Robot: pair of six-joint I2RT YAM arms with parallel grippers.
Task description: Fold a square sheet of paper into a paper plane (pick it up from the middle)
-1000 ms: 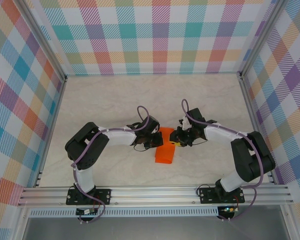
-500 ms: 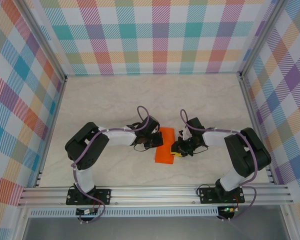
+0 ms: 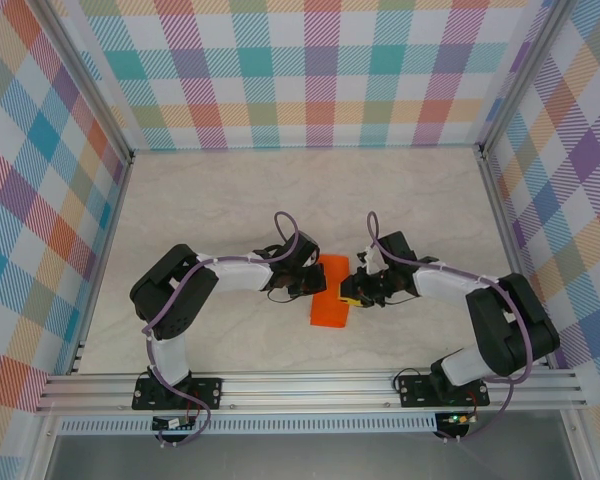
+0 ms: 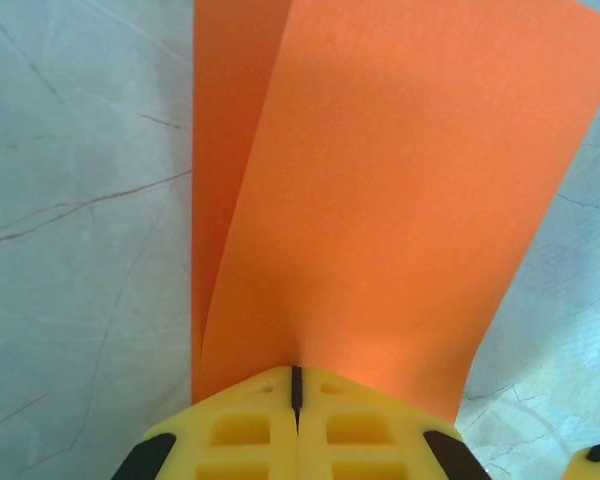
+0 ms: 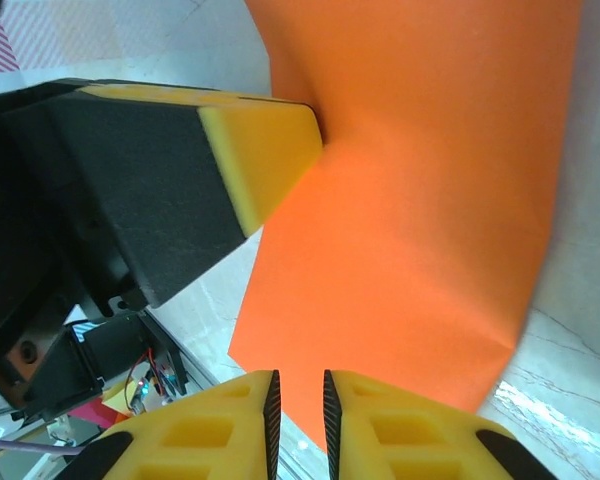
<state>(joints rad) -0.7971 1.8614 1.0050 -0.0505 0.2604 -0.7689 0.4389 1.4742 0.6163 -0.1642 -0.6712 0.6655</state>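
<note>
Item: square sheet of paper point(image 3: 330, 297), orange, folded narrow, two layers showing. It lies on the table point(image 3: 210, 200) between my two grippers, near centre.

L gripper point(image 4: 296, 392): fingers together, clamped on its edge at abt the middle.

R gripper point(image 5: 298, 398): fingers nearly together, thin slit between. Cannot tell whether the corner sits in it.

Assessment: v. light, limp, bows under own weight. Creases easily and would likely tear if my arms pull apart.

Rec.: pinch at the fold line, mid-length, shallow bite, both layers together. Avoid loose corners.
</note>
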